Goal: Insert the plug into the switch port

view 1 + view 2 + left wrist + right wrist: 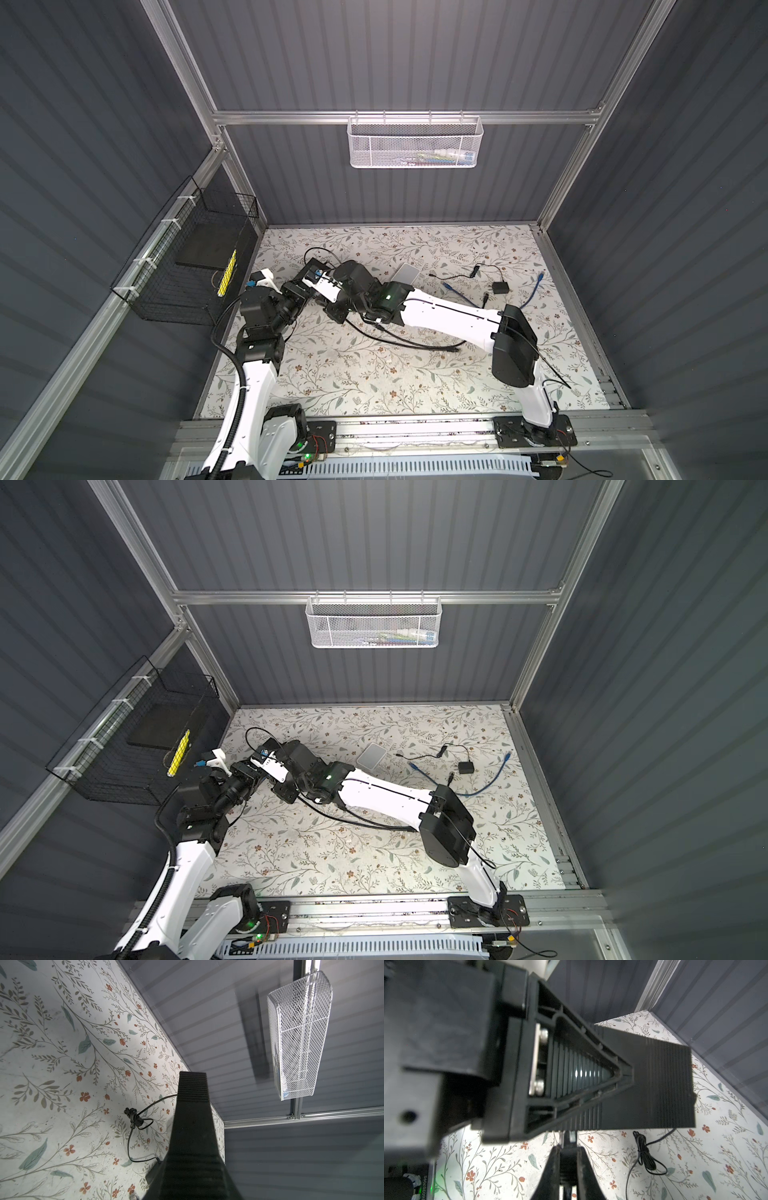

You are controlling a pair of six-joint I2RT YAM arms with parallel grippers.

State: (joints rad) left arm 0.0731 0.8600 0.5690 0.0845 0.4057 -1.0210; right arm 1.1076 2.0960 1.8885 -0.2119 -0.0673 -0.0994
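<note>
The switch (316, 262) (271, 742) is a flat black ribbed box held off the table at the left. My left gripper (308, 275) is shut on it, one finger (591, 1076) lying flat on the switch (654, 1084). In the left wrist view that finger (193, 1126) hides nearly all of it. My right gripper (320, 277) (568, 1152) reaches across and is shut on the blue plug (318, 273) (262, 753). The plug's tip (569, 1136) meets the switch's near edge. Whether it sits inside a port cannot be told.
A thin black cable with a tied bundle (133, 1118) (643, 1153) runs from the black adapter. A white box (405, 274), blue cables (457, 291), a black adapter (500, 287) and black leads (407, 340) lie on the floral table. A black wire basket (187, 266) hangs left, a white mesh basket (415, 141) on the back wall.
</note>
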